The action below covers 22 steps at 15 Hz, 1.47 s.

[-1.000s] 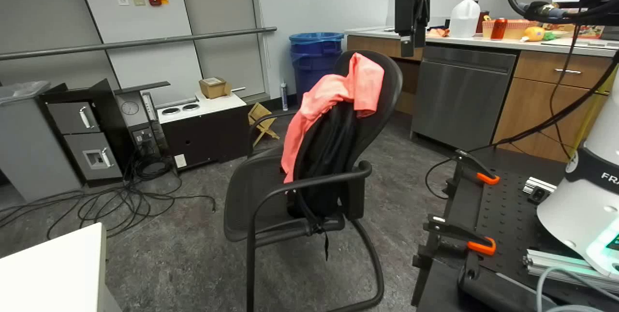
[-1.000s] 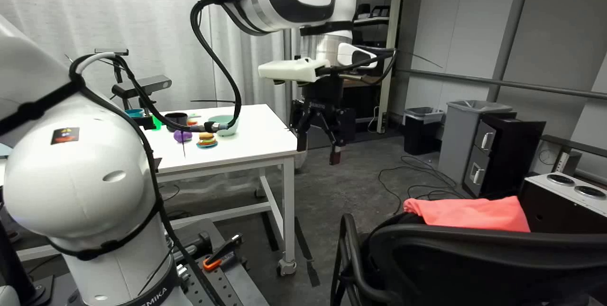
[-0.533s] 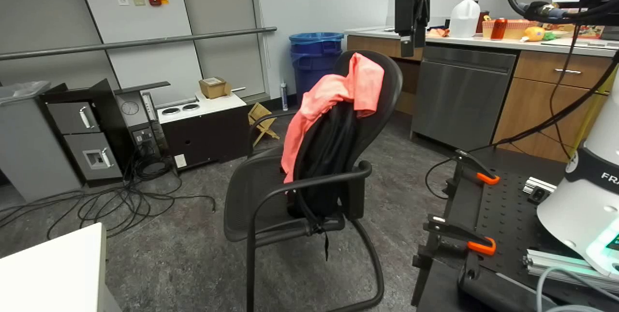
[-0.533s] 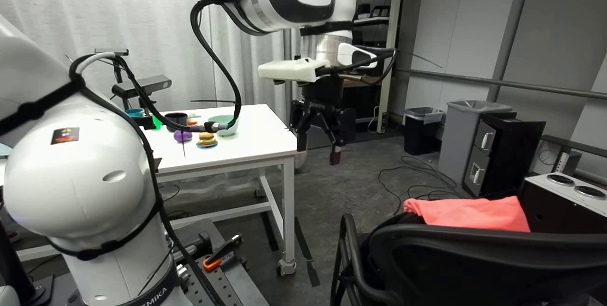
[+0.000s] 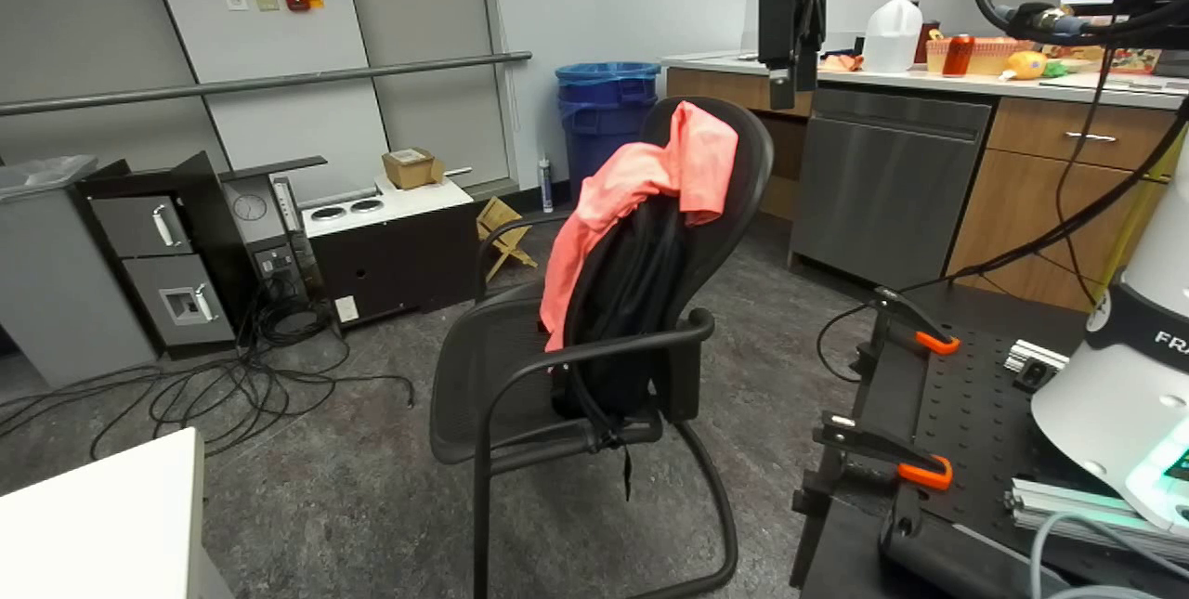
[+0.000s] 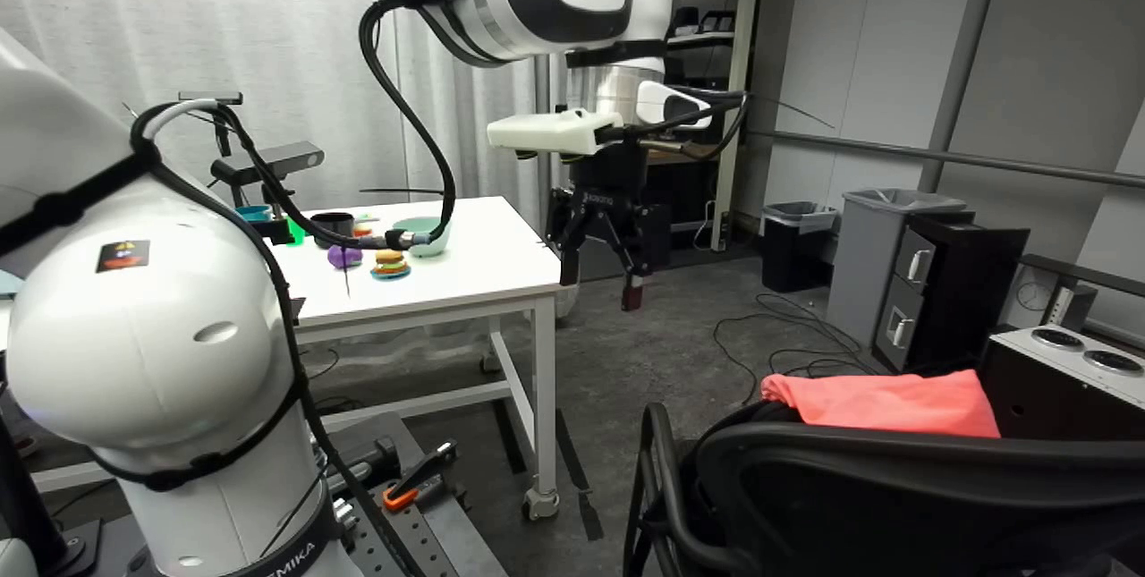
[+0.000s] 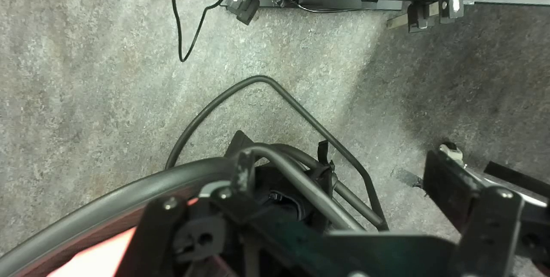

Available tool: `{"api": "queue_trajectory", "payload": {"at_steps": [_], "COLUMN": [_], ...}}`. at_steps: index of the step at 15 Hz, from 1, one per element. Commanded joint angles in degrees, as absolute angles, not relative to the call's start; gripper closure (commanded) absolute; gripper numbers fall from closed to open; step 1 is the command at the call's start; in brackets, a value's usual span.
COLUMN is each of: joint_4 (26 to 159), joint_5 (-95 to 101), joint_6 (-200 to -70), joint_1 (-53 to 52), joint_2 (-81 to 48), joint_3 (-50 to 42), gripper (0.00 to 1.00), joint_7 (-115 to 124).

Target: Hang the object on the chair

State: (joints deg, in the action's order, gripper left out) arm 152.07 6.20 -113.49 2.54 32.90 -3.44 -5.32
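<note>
The fingers (image 6: pixel 632 294) stand wide apart, nothing held; in an exterior view they hang well clear of the chair (image 5: pixel 720 241). Wrist view agrees: wide gap, the chair and floor (image 7: pixel 107 75) below. Coral cloth (image 5: pixel 618 176) is on the chair, draped over a black bag or garment (image 5: pixel 632 302), can't tell which, on the seat side of the backrest. Upper end near the top rim, long end running down toward the seat.

Containers: on the white desk (image 6: pixel 483 264), a green bowl (image 6: pixel 436 250) and dark cup (image 6: pixel 333 233), insides not readable; burger (image 6: pixel 391 261) on a small blue plate (image 6: pixel 398 275), purple thing (image 6: pixel 338 255) near it. Pinkish basket (image 5: pixel 1001 56), contents hard to make out; red can (image 5: pixel 959 55) in front, white jug (image 5: pixel 892 34) near, fill unclear. Blue bin (image 5: pixel 599 130), grey bin (image 6: pixel 863 264) and small black bin (image 6: pixel 785 262) all lined, contents hidden. Cardboard box (image 5: pixel 413 174) on the toy stove (image 5: pixel 399 255), contents unclear.

Versus half a second and one second earlier: no visible change in both exterior views. The fingers, cloth and chair sit in the same places; cloth folds match too.
</note>
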Motion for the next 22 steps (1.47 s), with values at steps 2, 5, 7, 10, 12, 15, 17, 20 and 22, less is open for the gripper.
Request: {"api": "queue_trajectory", "payload": {"at_steps": [2,5,7,10,12,15,17,20,22], "joint_4": [152.0,152.2,152.5,152.8,153.0,153.7,143.4,136.1,129.0], "joint_5": [6.2,5.9,5.4,5.5,5.9,6.4,5.6,5.6,6.3], "joint_6": [-113.4,-114.3,-115.8,-118.7,-120.7,-124.6,-126.2,-127.5,-126.1], "joint_1": [2.6,2.7,2.7,3.1,3.4,3.7,2.2,2.7,2.9], "joint_2": [32.9,33.0,33.1,33.2,33.3,33.4,23.5,18.1,12.9], "joint_3": [-3.4,-3.3,-3.3,-3.1,-2.8,-2.5,-0.3,1.1,2.2], "gripper": [0.00,0.00,0.00,0.00,0.00,0.00,0.00,0.00,0.00], "joint_7": [-5.3,-4.6,-3.6,-1.5,-0.1,1.5,4.4,7.6,10.3]}}
